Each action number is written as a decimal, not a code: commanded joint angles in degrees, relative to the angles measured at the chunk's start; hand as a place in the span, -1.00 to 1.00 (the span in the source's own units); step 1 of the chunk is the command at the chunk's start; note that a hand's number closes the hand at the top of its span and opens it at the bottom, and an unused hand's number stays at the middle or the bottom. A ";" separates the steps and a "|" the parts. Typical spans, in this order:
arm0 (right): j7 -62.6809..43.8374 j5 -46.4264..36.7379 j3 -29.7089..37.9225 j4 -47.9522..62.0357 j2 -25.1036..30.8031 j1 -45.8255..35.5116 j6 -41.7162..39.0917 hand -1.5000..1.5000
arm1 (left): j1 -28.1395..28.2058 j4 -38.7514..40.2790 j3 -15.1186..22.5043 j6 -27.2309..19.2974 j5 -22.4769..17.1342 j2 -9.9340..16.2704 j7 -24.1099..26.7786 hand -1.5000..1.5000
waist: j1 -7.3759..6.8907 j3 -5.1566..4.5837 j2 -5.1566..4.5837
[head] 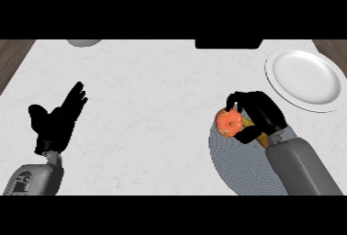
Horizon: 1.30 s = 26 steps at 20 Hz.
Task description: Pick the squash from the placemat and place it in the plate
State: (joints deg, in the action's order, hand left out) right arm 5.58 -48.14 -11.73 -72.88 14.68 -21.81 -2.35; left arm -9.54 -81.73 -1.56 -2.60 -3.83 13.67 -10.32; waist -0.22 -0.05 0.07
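1. Right hand [256, 112]: fingers and thumb curled round the squash [230, 123], gripping it from the right side. The grey forearm enters from the lower right edge of the view and overlies the right part of the placemat.
2. Squash: orange rounded end facing left, a separate yellow object under the palm. It sits over the upper edge of the placemat [240, 165]; whether it touches the mat or is lifted clear cannot be told from this view.
3. Placemat: round, grey, finely ribbed, at lower right. Its lower edge is cut off by the view's lower limit.
4. Plate [306, 80]: white, round, at upper right, close to the counter's right edge. It lies up and to the right of the right hand, apart from it, with a strip of bare counter between.
5. Left hand [58, 120]: fingers straight and spread, pointing upward, at the left side of the view, holding nothing, resting.
6. Counter [156, 105]: white marbled surface. A wide bare area separates the two hands.
7. Far edge: a grey rounded object [85, 42] at upper left and a black rectangular object [228, 43] at upper centre, both partly cut off.
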 commanded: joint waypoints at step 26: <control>15.59 8.92 32.92 43.66 15.68 -22.13 21.83 1.00 | -3.57 6.25 -2.48 3.66 0.03 -0.40 3.50 0.00 | -1.58 0.14 -0.91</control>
State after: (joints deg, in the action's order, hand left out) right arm 16.52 -38.54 19.38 -40.70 28.16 -39.59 16.11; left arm -11.41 -78.72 -3.05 -0.57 -3.14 12.82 -8.55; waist -1.35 0.08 -0.55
